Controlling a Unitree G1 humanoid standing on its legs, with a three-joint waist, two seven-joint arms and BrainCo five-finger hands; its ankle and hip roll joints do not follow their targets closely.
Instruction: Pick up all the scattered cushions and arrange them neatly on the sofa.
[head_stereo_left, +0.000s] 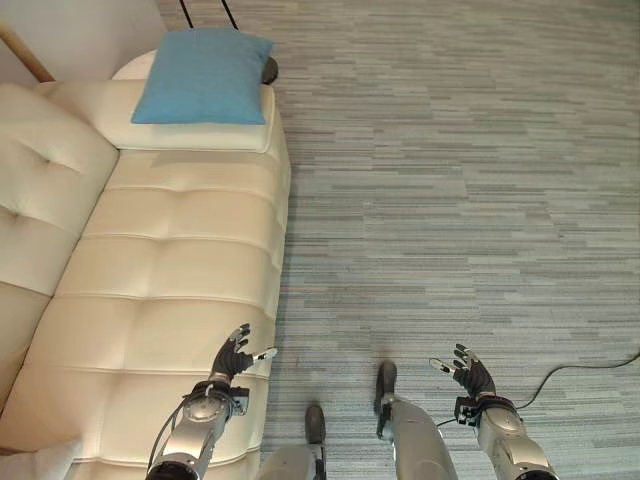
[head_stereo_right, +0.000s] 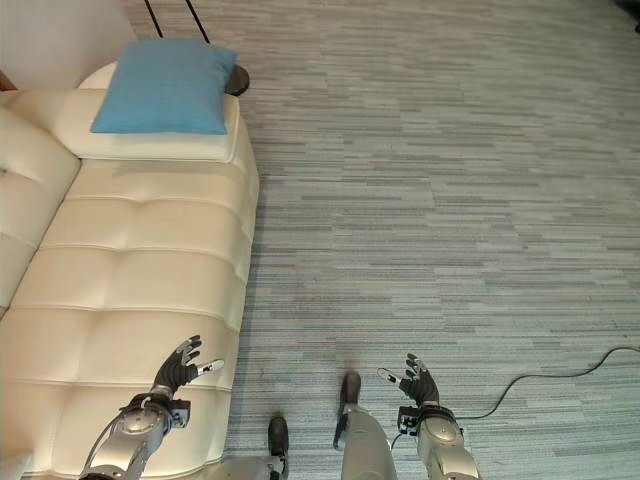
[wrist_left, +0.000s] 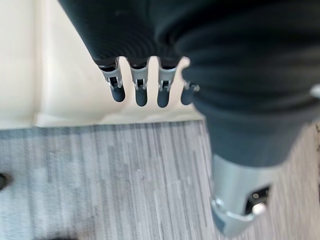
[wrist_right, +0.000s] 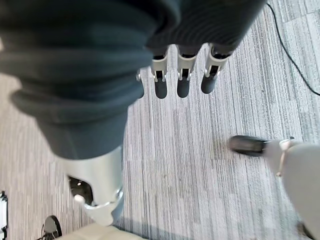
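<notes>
A blue cushion (head_stereo_left: 204, 76) lies flat on the far armrest of the cream sofa (head_stereo_left: 170, 270). A corner of a pale cushion (head_stereo_left: 40, 462) shows at the near end of the seat. My left hand (head_stereo_left: 230, 358) hovers open over the seat's front edge, fingers (wrist_left: 139, 90) straight and holding nothing. My right hand (head_stereo_left: 468, 372) hangs open above the carpet to the right of the sofa, its fingers (wrist_right: 183, 80) straight and empty.
Grey striped carpet (head_stereo_left: 450, 200) stretches to the right of the sofa. A dark round stand base (head_stereo_right: 236, 80) with thin black legs sits just behind the sofa's far armrest.
</notes>
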